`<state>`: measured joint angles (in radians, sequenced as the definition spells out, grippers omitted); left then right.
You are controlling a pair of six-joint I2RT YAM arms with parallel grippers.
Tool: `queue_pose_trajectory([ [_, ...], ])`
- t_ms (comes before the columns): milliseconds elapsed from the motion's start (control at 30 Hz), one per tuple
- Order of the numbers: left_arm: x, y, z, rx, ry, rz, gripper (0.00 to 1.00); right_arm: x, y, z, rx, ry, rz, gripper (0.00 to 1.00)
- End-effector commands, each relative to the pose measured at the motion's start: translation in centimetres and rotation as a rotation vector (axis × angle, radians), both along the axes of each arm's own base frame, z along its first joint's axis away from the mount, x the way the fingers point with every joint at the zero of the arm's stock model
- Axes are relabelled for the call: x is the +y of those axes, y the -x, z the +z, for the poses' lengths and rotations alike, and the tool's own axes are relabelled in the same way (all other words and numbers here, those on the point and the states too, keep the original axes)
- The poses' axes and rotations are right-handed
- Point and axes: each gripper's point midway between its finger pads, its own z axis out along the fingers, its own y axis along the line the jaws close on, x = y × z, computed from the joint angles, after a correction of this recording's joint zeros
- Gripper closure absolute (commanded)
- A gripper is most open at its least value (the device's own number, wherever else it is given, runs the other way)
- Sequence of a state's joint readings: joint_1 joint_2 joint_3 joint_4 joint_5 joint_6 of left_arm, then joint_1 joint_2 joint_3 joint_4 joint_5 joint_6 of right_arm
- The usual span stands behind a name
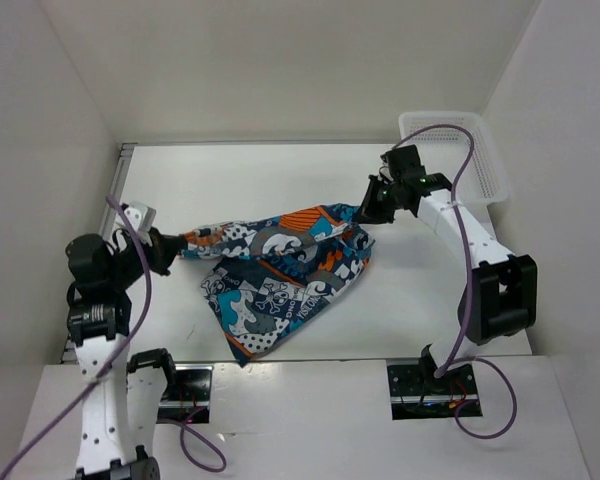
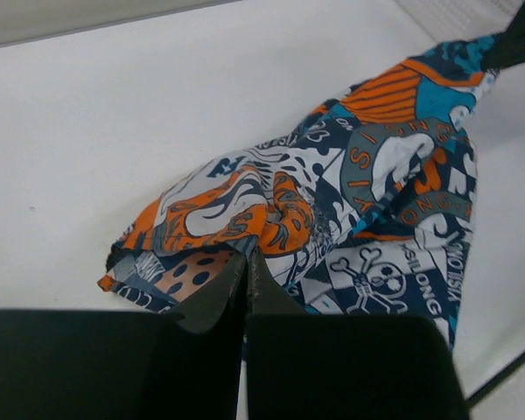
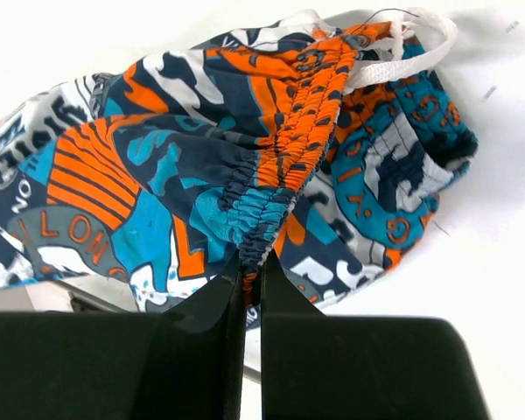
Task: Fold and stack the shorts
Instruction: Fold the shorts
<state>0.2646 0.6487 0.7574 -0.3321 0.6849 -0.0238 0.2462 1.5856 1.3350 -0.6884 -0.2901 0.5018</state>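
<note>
You have both grippers pinched shut on the shorts (image 1: 280, 265). The left gripper (image 1: 165, 250) has a bunched edge of the printed cloth clamped between its closed fingers. The right gripper (image 1: 366, 212) is closed the same way on the gathered elastic waistband (image 3: 276, 166), with the white drawstring (image 3: 402, 52) lying beyond its tips. The garment hangs between the two: from the left gripper it stretches away to the right and slightly farther out, and from the right gripper it runs back to the left and nearer. That fingertip-to-fingertip line is the long axis, and the top edge along it looks fairly taut. The rest of the cloth falls off that line toward the arm bases and appears to spread onto the table (image 1: 230, 180) in a loose triangle. Neither arm is nearer; each sits at its own end. My read is that any fold turns on this held edge, so move the two ends in step and mind the slack lobe below it.
</note>
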Motion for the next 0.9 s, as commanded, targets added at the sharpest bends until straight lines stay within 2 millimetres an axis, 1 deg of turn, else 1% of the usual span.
queue_pose_trajectory([
  [0, -2.2, 3.4, -1.7, 0.033, 0.023, -0.098, 1.0, -0.8, 1.0, 1.8, -0.055, -0.01, 0.017, 1.0],
  [33, -2.8, 4.5, -1.3, 0.011, 0.023, -0.12, 1.0, -1.3, 1.6, 1.7, -0.054, -0.009, 0.008, 1.0],
  [67, -3.2, 5.3, -1.7, 0.024, 0.035, -0.142, 1.0, -1.2, 2.1, 1.7, -0.05, -0.012, 0.022, 1.0],
  [100, -4.1, 6.6, -2.5, 0.061, 0.065, -0.186, 1.0, -1.6, 2.2, 1.7, -0.051, -0.012, 0.013, 1.0],
  [133, -4.6, 7.3, -2.5, 0.065, 0.074, -0.206, 1.0, -1.9, 2.7, 1.8, -0.038, -0.031, 0.011, 1.0],
  [167, -5.2, 8.4, -2.4, 0.057, 0.08, -0.23, 1.0, -2.9, 3.1, 1.9, -0.041, -0.04, -0.013, 1.0],
  [233, -6.2, 9.9, -2.5, 0.049, 0.101, -0.292, 1.0, -3.5, 4.0, 1.7, -0.028, -0.072, -0.022, 1.0],
  [267, -7.0, 10.9, -2.5, 0.061, 0.121, -0.339, 1.0, -4.5, 4.3, 2.2, -0.039, -0.076, -0.04, 1.0],
  [300, -7.4, 11.5, -2.8, 0.071, 0.132, -0.367, 1.0, -4.9, 4.4, 2.2, -0.043, -0.076, -0.054, 1.0],
  [333, -7.8, 12.2, -2.9, 0.073, 0.14, -0.382, 1.0, -5.1, 5.0, 1.9, -0.022, -0.083, -0.058, 1.0],
  [367, -8.2, 12.8, -3.2, 0.087, 0.15, -0.406, 1.0, -5.4, 5.3, 2.4, -0.035, -0.084, -0.068, 1.0],
  [400, -8.7, 13.6, -3.2, 0.089, 0.157, -0.443, 1.0, -5.9, 5.5, 2.1, -0.027, -0.091, -0.082, 1.0],
  [467, -9.3, 15.0, -4.2, 0.116, 0.171, -0.478, 1.0, -5.9, 5.9, 1.5, -0.004, -0.111, -0.08, 1.0],
  [500, -9.6, 15.6, -4.8, 0.132, 0.176, -0.506, 1.0, -5.9, 6.0, 1.8, -0.013, -0.111, -0.079, 1.0],
  [533, -9.8, 16.2, -5.0, 0.12, 0.169, -0.522, 1.0, -5.9, 6.3, 1.1, 0.011, -0.115, -0.088, 1.0],
  [567, -10.0, 16.6, -5.2, 0.113, 0.165, -0.538, 1.0, -5.9, 6.6, 1.2, 0.007, -0.116, -0.088, 1.0],
  [600, -10.0, 16.7, -5.8, 0.117, 0.159, -0.54, 1.0, -5.9, 7.4, 0.9, 0.022, -0.119, -0.096, 1.0],
  [633, -10.1, 17.2, -6.1, 0.097, 0.144, -0.56, 1.0, -5.9, 7.7, 0.8, 0.022, -0.119, -0.096, 1.0],
  [700, -10.2, 17.6, -6.3, 0.074, 0.128, -0.572, 1.0, -5.9, 9.1, 0.2, 0.052, -0.123, -0.106, 1.0],
  [800, -10.2, 17.7, -7.1, 0.086, 0.117, -0.579, 1.0, -5.9, 11.0, -1.0, 0.102, -0.125, -0.118, 1.0],
  [867, -10.2, 17.7, -7.2, 0.088, 0.109, -0.576, 1.0, -6.1, 11.8, -1.9, 0.136, -0.117, -0.135, 1.0],
])
